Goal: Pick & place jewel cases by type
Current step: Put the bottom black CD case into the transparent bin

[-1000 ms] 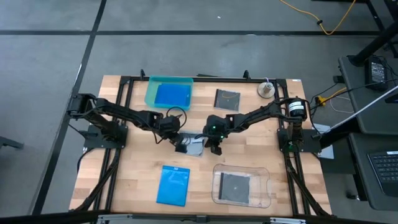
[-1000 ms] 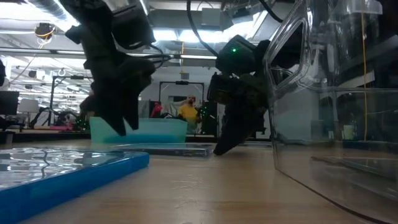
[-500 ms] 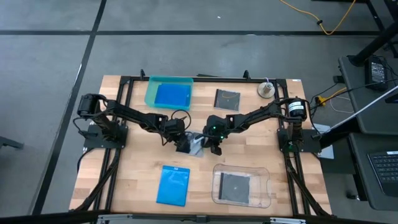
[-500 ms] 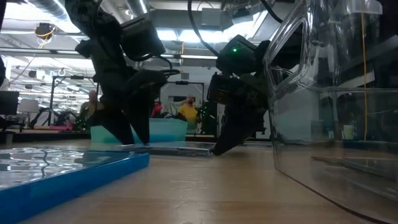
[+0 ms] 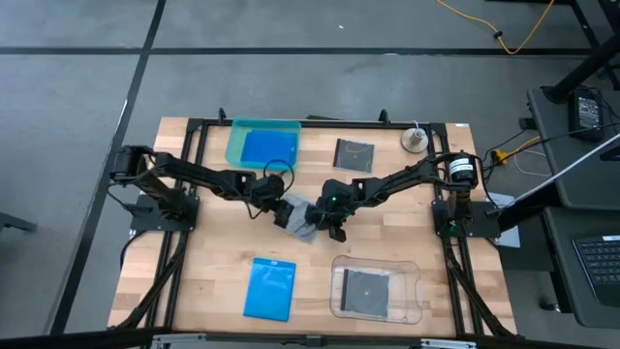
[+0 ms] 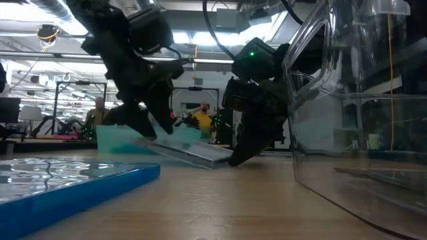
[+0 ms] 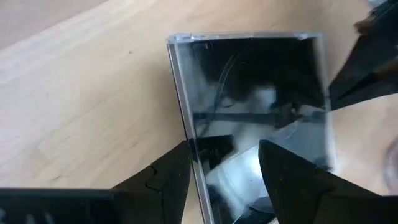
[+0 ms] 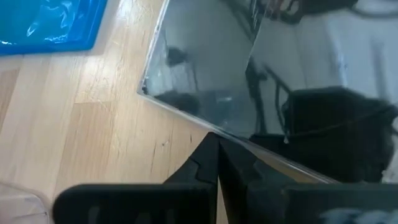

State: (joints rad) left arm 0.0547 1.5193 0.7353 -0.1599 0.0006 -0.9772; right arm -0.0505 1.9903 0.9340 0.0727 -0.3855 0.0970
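A dark grey/clear square jewel case [image 5: 302,219] lies tilted at mid-table, its left edge raised [image 6: 150,143] and its right edge down on the wood [image 6: 220,162]. My left gripper [image 5: 282,208] stands open at the raised edge, the case passing between its fingers [image 7: 233,180]. My right gripper [image 5: 334,229] is shut, its tip at the case's low right edge [image 8: 214,134]. Another dark case [image 5: 354,155] lies flat at the far side. One blue case [image 5: 270,288] lies near the front, another in the teal tray [image 5: 232,136]. My left gripper slants down from the table's left. One finger [image 7: 177,171] meets the case's left edge [image 7: 189,140]; the other [image 7: 286,177] stands over its top face, and whether that one touches I cannot tell. That edge is off the table. My right gripper has its shut fingertips [image 8: 216,152] against the case's right edge [image 8: 205,130], slanting down from the table's right. That edge rests on the table at the fingertips [image 6: 235,159].
A clear plastic tray [image 5: 412,308] at the near right holds a dark case [image 5: 369,290]; its wall fills the low view's right side [image 6: 347,100]. A small round object [image 5: 415,140] sits at the far right. Bare wood lies at the left.
My left gripper came down toward the table's right to the case's left edge, then tipped and drew slightly toward the far edge. The case's left edge has risen from flat to a slant, while its right edge stayed on the table against my still right gripper.
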